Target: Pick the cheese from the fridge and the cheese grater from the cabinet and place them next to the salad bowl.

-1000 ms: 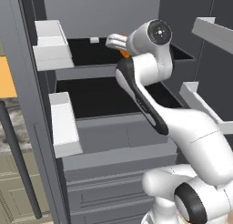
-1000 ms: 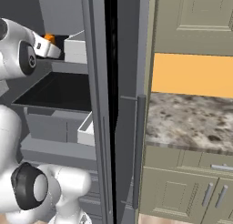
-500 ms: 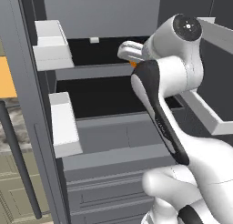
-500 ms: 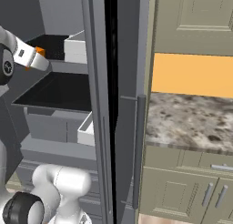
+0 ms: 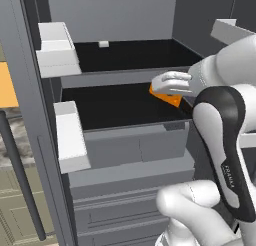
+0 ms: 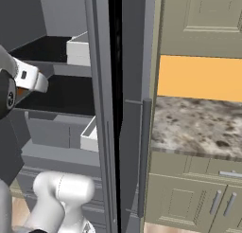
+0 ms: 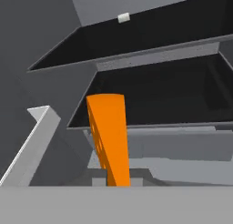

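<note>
Cheese (tool-clamped) before shelf edge

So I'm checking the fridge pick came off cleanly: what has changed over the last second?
The end effector, shut on the cheese, has drawn back out of the fridge and a little lower, from the upper shelf level to the front of the lower shelf, carrying the wedge along. The grip has stayed as it was; the shelves and door bins have not moved.

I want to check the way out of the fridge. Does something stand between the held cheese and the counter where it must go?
Yes. The gripper holds the cheese inside the fridge. In the right base view the open fridge door stands edge-on between it and the counter. The salad bowl is not visible.
</note>
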